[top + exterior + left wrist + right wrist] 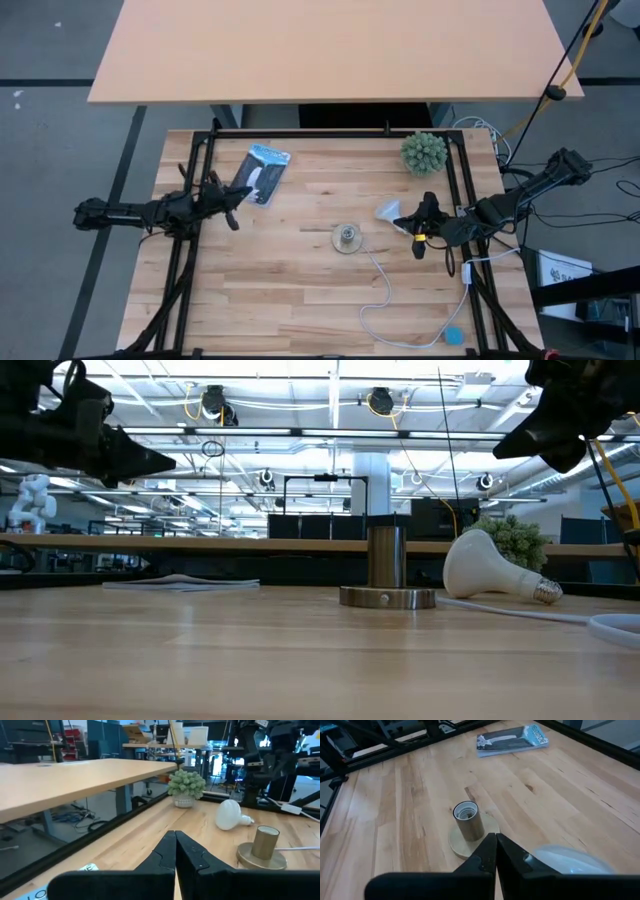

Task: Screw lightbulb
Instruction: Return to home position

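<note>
While the small white frosted lightbulb (388, 212) lies loose on its side just right of the round gold lamp socket (347, 238), near it but apart, the socket's threaded mouth stands empty, so the screwing looks undone. The bulb's grey base points right, toward the right gripper (495, 838), which hangs above the table close beside it, fingers pressed together on nothing. The left gripper (175, 836) hovers over the table's left side, near a flat blue-and-black packet (262, 173), also pressed together and empty. Both arms sit off to the sides, probably a resting pose that leaves the middle free. The table (290, 300) is pale jointed wood planks. A white cord (383, 290) trails from the socket toward the near right. A spiky green ball plant (424, 152) sits far right. Beyond are a tan desk and a workshop under strip lights.
</note>
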